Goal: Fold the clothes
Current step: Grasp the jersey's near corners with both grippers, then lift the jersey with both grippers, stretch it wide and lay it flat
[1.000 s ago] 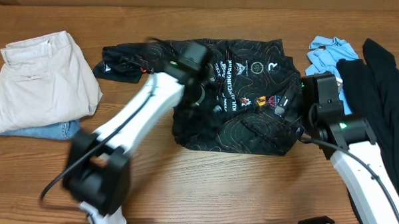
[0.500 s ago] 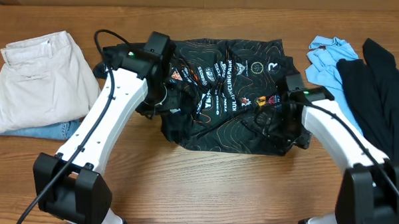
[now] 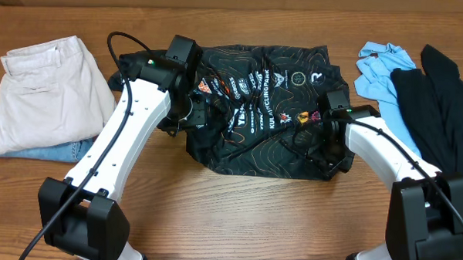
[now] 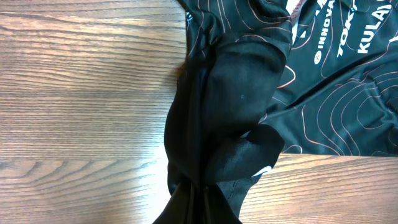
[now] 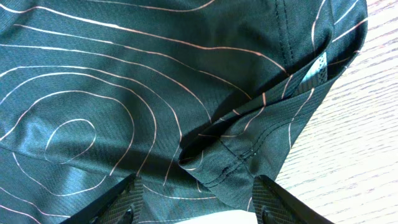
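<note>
The clothes, a black jersey (image 3: 271, 108) with orange contour lines and sponsor logos, lie rumpled in the middle of the table. My left gripper (image 3: 187, 111) is at the jersey's left side, shut on a gathered bunch of black fabric (image 4: 217, 118). That cloth is behind the gripper's fingers in the left wrist view. My right gripper (image 3: 324, 152) is low over the jersey's front right corner. In the right wrist view its fingers (image 5: 127, 200) stand apart, and a folded stitched hem (image 5: 230, 165) lies between them without touching either pad.
Folded beige trousers (image 3: 51, 89) lie at the far left on a blue denim piece (image 3: 70, 150). A light blue shirt (image 3: 379, 72) and a plain black garment (image 3: 449, 99) lie at the right. Bare wooden table (image 3: 252, 216) runs along the front.
My left arm swung left, dragging the jersey's left part into a bunch. My right gripper came down to the jersey's front right corner and its jaws narrowed.
</note>
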